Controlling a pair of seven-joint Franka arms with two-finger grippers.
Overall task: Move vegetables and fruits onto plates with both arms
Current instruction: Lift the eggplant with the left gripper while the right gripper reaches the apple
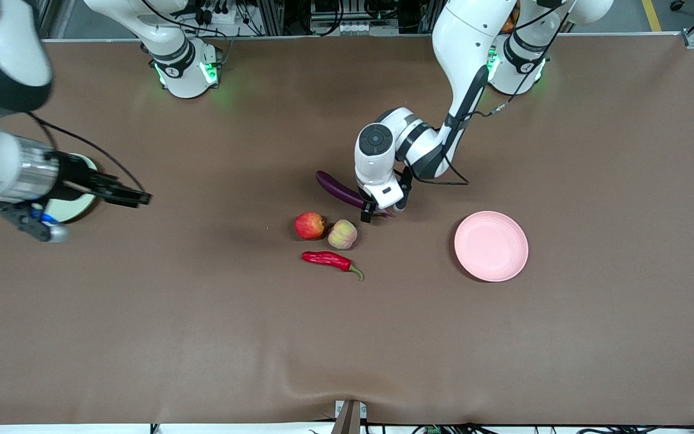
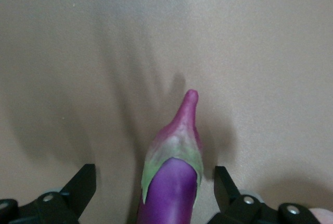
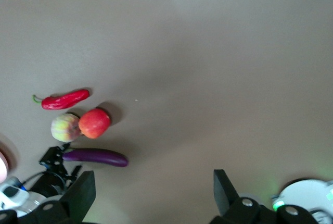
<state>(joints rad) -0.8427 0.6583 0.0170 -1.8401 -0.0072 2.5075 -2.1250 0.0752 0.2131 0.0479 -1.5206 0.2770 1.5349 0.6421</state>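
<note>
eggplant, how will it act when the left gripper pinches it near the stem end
The eggplant looks glossy and rounded, so the open left gripper, straddling its stem end, may slip along it. It is long, and a grip this near one end would probably let the other end droop. Lying flat, it could roll if nudged.

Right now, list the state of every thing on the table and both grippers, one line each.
Eggplant: lying on the table, stem end between the left gripper's open jaws, not yet gripped.
Apple: on the table, beside the peach.
Peach: on the table.
Chili: lying on the table.
Pink plate: empty.
Green plate: mostly hidden under the right arm.
Left gripper: open, down at the eggplant.
Right gripper: open, moving high above the table.
</note>
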